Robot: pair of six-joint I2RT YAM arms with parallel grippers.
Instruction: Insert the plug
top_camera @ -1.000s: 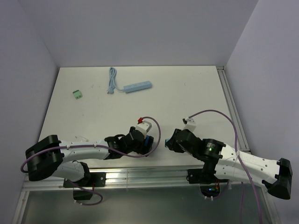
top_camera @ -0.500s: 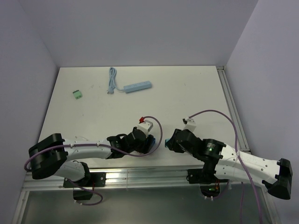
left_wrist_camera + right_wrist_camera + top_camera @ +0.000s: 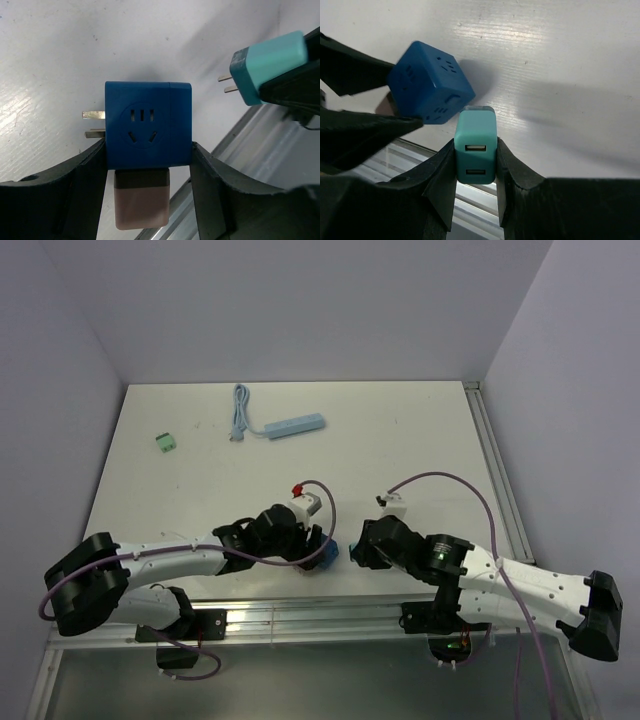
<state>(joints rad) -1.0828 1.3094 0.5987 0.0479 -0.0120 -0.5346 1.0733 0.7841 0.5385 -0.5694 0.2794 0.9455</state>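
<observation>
My left gripper (image 3: 147,157) is shut on a blue cube socket adapter (image 3: 147,124), its socket face toward the camera and metal prongs sticking out left. It shows in the top view (image 3: 320,557) near the table's front edge. My right gripper (image 3: 475,156) is shut on a teal USB charger plug (image 3: 475,145); its two USB ports face the camera. In the left wrist view the teal plug (image 3: 267,62) hangs to the cube's upper right, its two prongs pointing left, a short gap from the cube. In the right wrist view the blue cube (image 3: 430,82) sits just left of the plug's front.
A light blue power strip (image 3: 295,425) with its coiled cable (image 3: 240,412) lies at the back of the white table. A small green connector (image 3: 166,442) lies at the back left. A metal rail (image 3: 300,615) runs along the table's front edge.
My left gripper has shifted and turned with the blue cube, bringing it closer to the teal plug. My right gripper has moved slightly left toward it.
</observation>
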